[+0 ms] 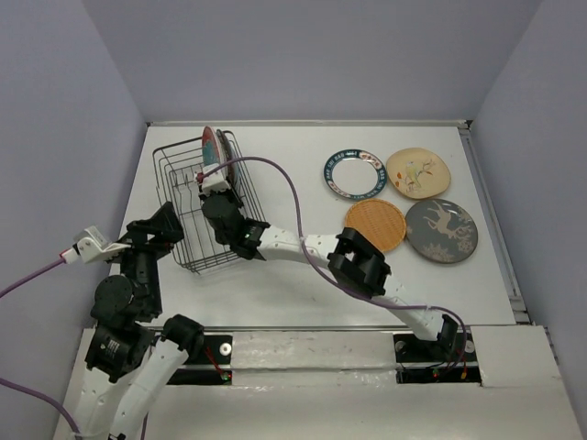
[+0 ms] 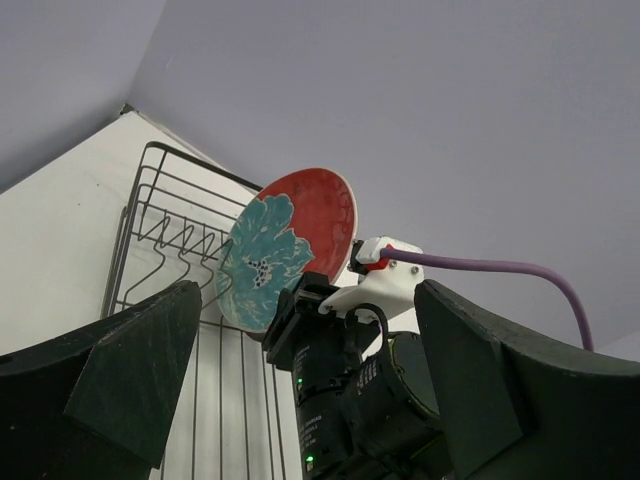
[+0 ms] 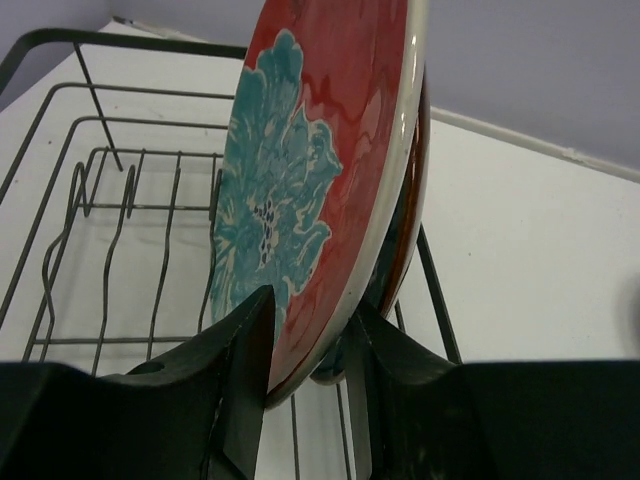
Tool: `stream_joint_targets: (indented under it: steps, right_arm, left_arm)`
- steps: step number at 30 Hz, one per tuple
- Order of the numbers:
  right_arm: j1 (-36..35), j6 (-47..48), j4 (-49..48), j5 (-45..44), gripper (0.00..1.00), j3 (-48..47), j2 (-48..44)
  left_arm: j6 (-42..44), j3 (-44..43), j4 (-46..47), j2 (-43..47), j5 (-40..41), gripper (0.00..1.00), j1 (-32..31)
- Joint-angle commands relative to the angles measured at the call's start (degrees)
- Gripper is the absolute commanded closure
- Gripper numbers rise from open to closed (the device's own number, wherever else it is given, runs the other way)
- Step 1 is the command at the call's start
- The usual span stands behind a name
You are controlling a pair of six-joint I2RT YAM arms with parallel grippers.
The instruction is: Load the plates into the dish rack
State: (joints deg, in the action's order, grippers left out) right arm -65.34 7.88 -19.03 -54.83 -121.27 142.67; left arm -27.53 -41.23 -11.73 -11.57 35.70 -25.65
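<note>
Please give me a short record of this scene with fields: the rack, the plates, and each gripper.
dish rack: dark wire, left side of the table
in rack: red-and-teal floral plate, on edge at the far end
flat on table: patterned-rim plate, cream floral plate, orange plate, grey deer plate
right gripper: straddles the floral plate's rim; grip unclear
left gripper: open, empty, beside the rack

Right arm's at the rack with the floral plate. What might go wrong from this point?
1. The jaws of the right gripper straddle the rim of the red-and-teal plate, which stands on edge in the dish rack. I cannot see whether prongs hold it, so a crooked withdrawal may tip it.
2. The right arm's elbow hangs close to the orange plate on the table; swinging back could nudge it.
</note>
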Motion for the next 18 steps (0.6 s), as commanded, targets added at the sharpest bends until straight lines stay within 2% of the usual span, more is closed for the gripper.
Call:
stream_joint_targets:
  steps: [1,4,10,13,14,18]
  right_arm:
    - [-0.23,-5.31,4.35,3.48,0.62,5.15,-5.72]
    - [-0.23,-6.91,4.26,8.06,0.62,6.57,-7.23]
    - [-0.75,-7.18,4.70,10.96,0.62,9.47,-9.60]
    - [-0.75,-6.91,6.27,11.93,0.53,8.52,-9.52]
    - [-0.75,-6.65,6.98,12.63,0.46,7.73,-8.82]
    - [-0.75,-7.00,10.15,12.38,0.43,3.94,-7.58]
  left_arm:
    - [-0.16,0.27,4.34,-1.61,-0.54,0.01,1.30]
    - [-0.51,0.36,4.52,-2.40,-1.69,0.01,2.09]
    - [-0.60,0.54,4.96,-3.10,-2.83,0.01,4.11]
    - [-0.42,0.71,5.22,-3.19,-3.18,0.01,4.73]
    - [-0.42,0.72,5.48,-3.28,-3.27,0.01,5.08]
    - [-0.33,0.80,5.49,-3.28,-3.27,0.01,5.43]
